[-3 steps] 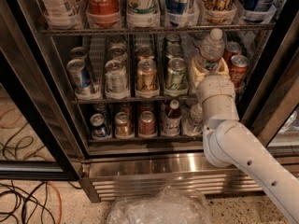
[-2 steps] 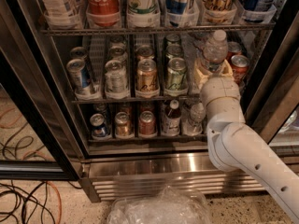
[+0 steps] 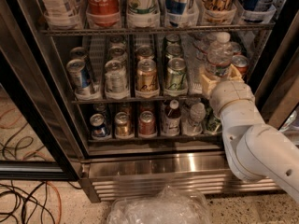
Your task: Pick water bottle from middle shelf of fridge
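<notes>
While my gripper (image 3: 218, 78) seems closed around the upright water bottle (image 3: 218, 55) at the middle shelf's (image 3: 140, 98) right edge, I'd pull straight out.

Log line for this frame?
phase: grasp | gripper: shut on water bottle, right end of middle shelf | bottle: not yet out of fridge

Matt plastic pincer (image 3: 218, 77) clasping clear plastic water bottle (image 3: 219, 54) at wire middle shelf (image 3: 126, 99), glossy steel fridge (image 3: 154, 165)
</notes>
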You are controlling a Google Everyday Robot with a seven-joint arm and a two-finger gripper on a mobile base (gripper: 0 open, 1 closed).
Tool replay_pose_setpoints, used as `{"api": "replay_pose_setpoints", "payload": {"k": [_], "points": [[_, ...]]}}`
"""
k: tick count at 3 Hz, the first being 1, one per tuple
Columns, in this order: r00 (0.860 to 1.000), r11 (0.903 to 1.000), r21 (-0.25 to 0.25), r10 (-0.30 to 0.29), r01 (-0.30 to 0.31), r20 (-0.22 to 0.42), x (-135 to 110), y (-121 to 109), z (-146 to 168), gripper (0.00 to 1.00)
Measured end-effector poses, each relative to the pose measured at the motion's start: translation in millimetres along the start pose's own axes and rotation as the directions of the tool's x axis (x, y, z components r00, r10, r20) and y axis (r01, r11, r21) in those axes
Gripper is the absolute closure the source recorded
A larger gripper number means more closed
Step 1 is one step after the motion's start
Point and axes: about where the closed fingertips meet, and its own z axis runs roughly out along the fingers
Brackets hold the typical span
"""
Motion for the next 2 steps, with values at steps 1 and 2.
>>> {"api": "replay_pose_setpoints", "payload": {"k": [1, 2], "points": [[0.997, 0.9973, -0.067, -0.036, 0.031, -0.074, -2.3, -12.0, -10.5, 1.0], [0.988, 0.9893, -0.139, -0.064, 0.044, -0.14, -2.5, -23.6, -16.3, 1.0]]}}
